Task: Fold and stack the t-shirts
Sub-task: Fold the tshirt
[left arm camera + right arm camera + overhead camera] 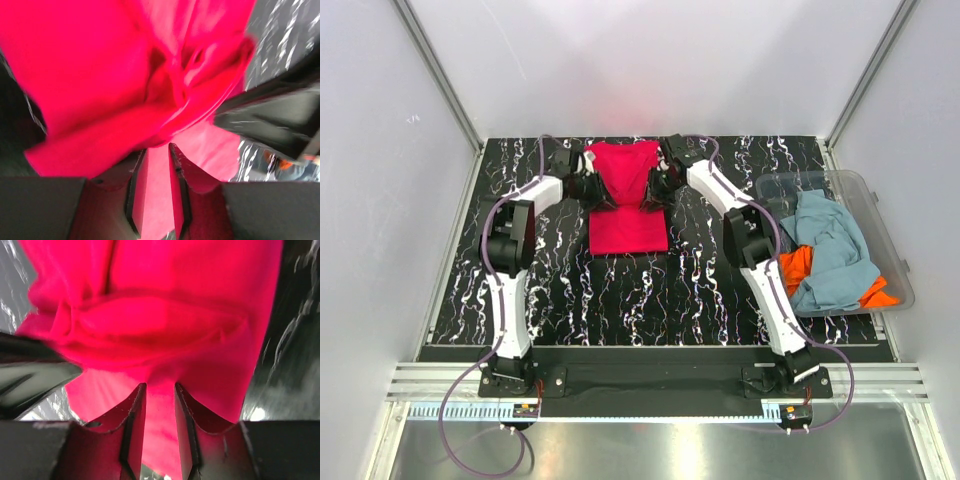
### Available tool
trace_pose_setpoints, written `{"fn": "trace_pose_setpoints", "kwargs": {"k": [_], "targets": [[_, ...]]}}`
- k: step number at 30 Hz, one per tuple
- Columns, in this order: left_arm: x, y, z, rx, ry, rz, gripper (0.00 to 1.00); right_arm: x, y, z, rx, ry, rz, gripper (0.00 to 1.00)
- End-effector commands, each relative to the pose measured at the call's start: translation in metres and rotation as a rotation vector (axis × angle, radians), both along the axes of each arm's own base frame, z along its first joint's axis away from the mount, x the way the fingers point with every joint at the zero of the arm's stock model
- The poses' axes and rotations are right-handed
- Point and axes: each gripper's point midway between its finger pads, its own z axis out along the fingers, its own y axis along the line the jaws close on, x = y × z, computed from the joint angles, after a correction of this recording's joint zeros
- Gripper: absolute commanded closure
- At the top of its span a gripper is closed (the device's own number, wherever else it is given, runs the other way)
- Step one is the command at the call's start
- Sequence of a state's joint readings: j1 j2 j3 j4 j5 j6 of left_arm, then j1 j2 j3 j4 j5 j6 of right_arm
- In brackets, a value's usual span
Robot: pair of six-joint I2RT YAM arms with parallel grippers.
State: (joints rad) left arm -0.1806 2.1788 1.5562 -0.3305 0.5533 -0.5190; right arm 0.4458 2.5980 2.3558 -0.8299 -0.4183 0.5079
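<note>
The crimson red t-shirt [628, 225] lies on the black marbled table at the middle back. Its far part [622, 162] is raised between the two grippers. My left gripper [594, 187] is part open over the shirt's left side, and red cloth [115, 75] bunches at its fingertips in the left wrist view [157, 150]. My right gripper [656, 188] is part open over the shirt's right side, and folded red cloth [165, 325] lies beyond its tips in the right wrist view [160, 390]. The grey-blue t-shirt [832, 255] and the orange t-shirt [798, 264] lie crumpled in the tub.
A clear plastic tub [885, 235] stands at the table's right edge with the other shirts in it. White walls close in the back and both sides. The other gripper's dark finger [280, 120] shows at the right of the left wrist view.
</note>
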Motion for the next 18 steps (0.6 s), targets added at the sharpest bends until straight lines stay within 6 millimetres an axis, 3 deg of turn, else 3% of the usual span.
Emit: {"fn": "trace_pose_setpoints", "kwargs": {"k": [1,2,3,4,5,6,7,8,11,13,15,16,17,18], "targets": [[0.046,0.012,0.028,0.008,-0.138,0.024,0.72,0.036,0.009,0.024,0.034,-0.127,-0.026,0.64],[0.051,0.015,0.029,0.003,-0.132,0.031,0.72,0.041,0.008,0.014,0.030,-0.118,-0.040,0.64],[0.066,0.018,0.042,-0.027,-0.155,0.048,0.72,0.048,0.006,0.015,0.035,-0.127,-0.057,0.64],[0.073,0.021,0.034,-0.033,-0.140,0.059,0.71,0.059,0.003,0.024,0.044,-0.162,-0.082,0.64],[0.078,0.024,0.033,-0.039,-0.135,0.069,0.71,0.065,0.000,0.019,0.044,-0.158,-0.105,0.63],[0.095,0.031,0.047,-0.049,-0.171,0.092,0.71,0.072,-0.004,0.019,0.045,-0.167,-0.124,0.63],[0.101,0.036,0.036,-0.051,-0.149,0.108,0.70,0.085,-0.010,0.024,0.068,-0.195,-0.144,0.63],[0.110,0.041,0.039,-0.060,-0.163,0.120,0.69,0.091,-0.012,0.027,0.089,-0.196,-0.165,0.63],[0.138,0.051,0.084,-0.115,-0.249,0.151,0.69,0.110,-0.025,0.048,0.174,-0.203,-0.233,0.63],[0.136,0.052,0.101,-0.116,-0.274,0.150,0.68,0.111,-0.031,0.067,0.210,-0.211,-0.231,0.63],[0.121,0.056,0.123,-0.099,-0.302,0.145,0.67,0.105,-0.031,0.081,0.225,-0.217,-0.202,0.61],[0.114,0.056,0.125,-0.097,-0.299,0.146,0.67,0.095,-0.029,0.091,0.240,-0.206,-0.172,0.60],[0.098,0.053,0.115,-0.115,-0.267,0.139,0.66,0.090,-0.029,0.094,0.242,-0.205,-0.148,0.59],[0.088,0.052,0.138,-0.136,-0.307,0.133,0.66,0.084,-0.029,0.096,0.247,-0.194,-0.132,0.57]]}}
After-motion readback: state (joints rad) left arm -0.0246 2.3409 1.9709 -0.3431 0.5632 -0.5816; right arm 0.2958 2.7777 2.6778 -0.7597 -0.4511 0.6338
